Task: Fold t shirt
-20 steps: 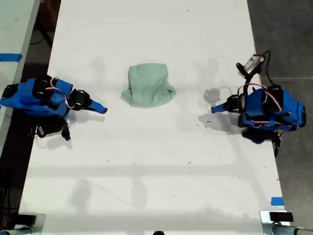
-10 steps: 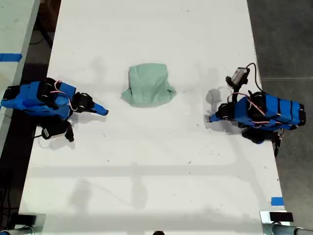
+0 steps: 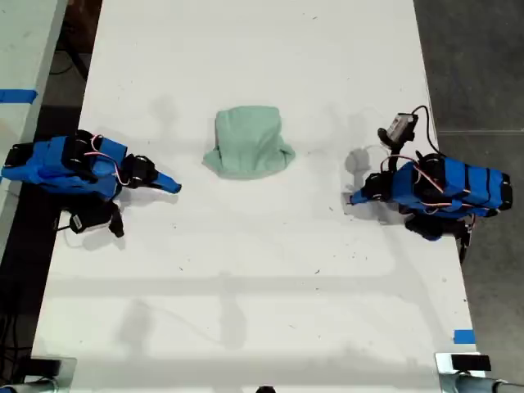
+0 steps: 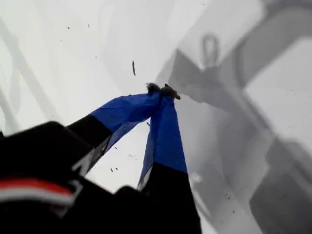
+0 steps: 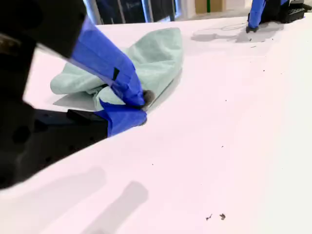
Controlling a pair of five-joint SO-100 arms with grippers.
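Folded shirt [image 3: 247, 144] on the bench [image 3: 262, 278], both arms apart from it.
My first gripper [image 4: 161, 90] and my second gripper [image 5: 141, 105] are closed, empty.

White table [image 3: 254, 311], folded mint-green t shirt [image 3: 248, 142] lying at its middle, small dark specks scattered

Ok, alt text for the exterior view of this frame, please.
Overhead view of a white table with a pale mint-green t shirt folded into a small bundle near the middle. A blue arm rests at each side of the view, grippers pointing inward, both apart from the cloth; my second gripper is at the exterior view's left.
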